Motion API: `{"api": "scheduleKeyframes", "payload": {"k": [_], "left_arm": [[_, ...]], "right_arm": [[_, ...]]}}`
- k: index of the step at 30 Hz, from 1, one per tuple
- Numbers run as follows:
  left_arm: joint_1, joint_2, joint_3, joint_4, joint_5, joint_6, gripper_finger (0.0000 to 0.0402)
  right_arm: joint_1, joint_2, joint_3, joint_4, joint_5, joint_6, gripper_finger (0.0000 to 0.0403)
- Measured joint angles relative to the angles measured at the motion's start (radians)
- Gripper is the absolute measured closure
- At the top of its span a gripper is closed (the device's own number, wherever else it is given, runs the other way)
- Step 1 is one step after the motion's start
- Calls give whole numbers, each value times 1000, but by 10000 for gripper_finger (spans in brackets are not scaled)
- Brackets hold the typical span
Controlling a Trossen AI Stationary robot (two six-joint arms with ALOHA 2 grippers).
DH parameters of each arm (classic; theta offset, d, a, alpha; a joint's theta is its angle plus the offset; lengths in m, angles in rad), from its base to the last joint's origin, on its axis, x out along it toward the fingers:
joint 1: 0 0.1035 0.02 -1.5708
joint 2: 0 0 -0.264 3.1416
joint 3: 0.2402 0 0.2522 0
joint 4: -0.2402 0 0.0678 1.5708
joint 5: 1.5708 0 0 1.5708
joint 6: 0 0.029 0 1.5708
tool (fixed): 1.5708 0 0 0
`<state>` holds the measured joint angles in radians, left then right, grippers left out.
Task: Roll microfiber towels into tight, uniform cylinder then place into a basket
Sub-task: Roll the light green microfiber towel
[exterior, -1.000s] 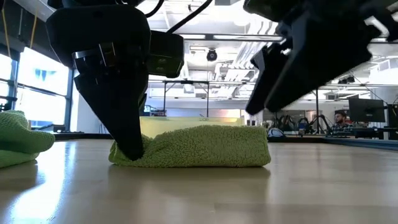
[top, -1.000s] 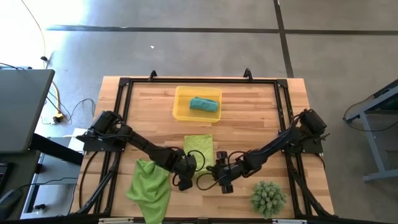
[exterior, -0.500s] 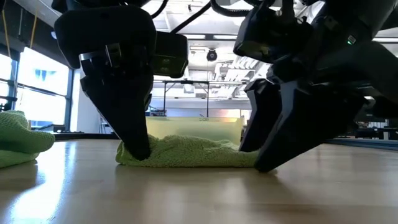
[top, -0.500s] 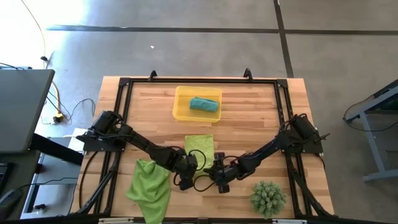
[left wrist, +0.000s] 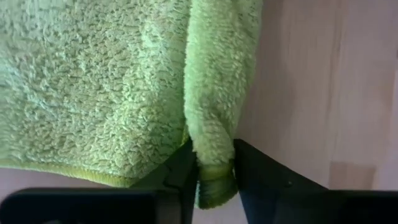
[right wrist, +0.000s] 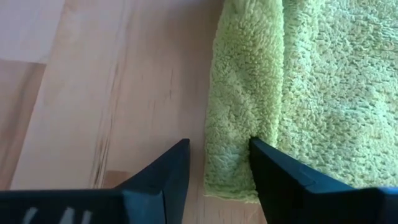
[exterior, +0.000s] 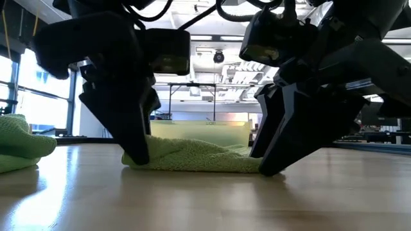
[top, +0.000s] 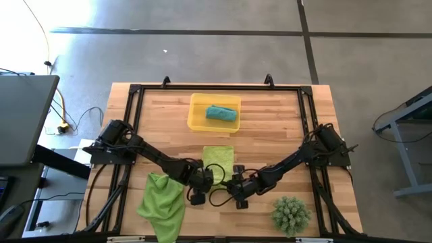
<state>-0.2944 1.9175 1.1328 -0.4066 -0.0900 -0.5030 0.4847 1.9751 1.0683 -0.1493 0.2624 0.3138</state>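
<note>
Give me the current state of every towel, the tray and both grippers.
Teal towel: rolled, in the tray.
Yellow tray: holds only that roll.
Center lime towel: flat, near edge folded.
Left lime towel: crumpled.
Left gripper: opening around the fold's corner.
Right gripper: open, straddling the fold's other corner.

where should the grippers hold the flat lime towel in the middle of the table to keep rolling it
Grip the lime towel at the two ends of its rolled near edge, coming from the table's front side. That edge is already folded into a thick lip, easier to pinch than the flat sheet. The left gripper is opening around one end of it; the right gripper straddles the other end, open. Holding both ends should keep the roll even.
</note>
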Motion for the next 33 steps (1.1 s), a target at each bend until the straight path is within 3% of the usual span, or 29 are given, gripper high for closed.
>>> {"api": "scheduleKeyframes", "payload": {"k": [6, 9, 13, 19, 26, 33], "left_arm": [[-1, -23, 9, -120, -12, 44, 274], [-3, -36, 51, -250, -21, 54, 267], [-26, -40, 92, -284, -27, 94, 267], [-105, -42, 105, -173, -27, 255, 267], [-140, -43, 106, -117, -256, 257, 265], [-124, -43, 106, -118, -251, 314, 265]], "right_arm": [[0, 0, -1, -2, -4, 3, 249], [-1, 0, -2, -2, -5, 24, 249], [-2, 0, -2, -2, -7, 55, 249], [-4, 0, -2, 0, -8, 97, 249], [-4, 0, -3, 3, -8, 107, 249], [-8, 0, -4, 5, -12, 124, 249]]}}
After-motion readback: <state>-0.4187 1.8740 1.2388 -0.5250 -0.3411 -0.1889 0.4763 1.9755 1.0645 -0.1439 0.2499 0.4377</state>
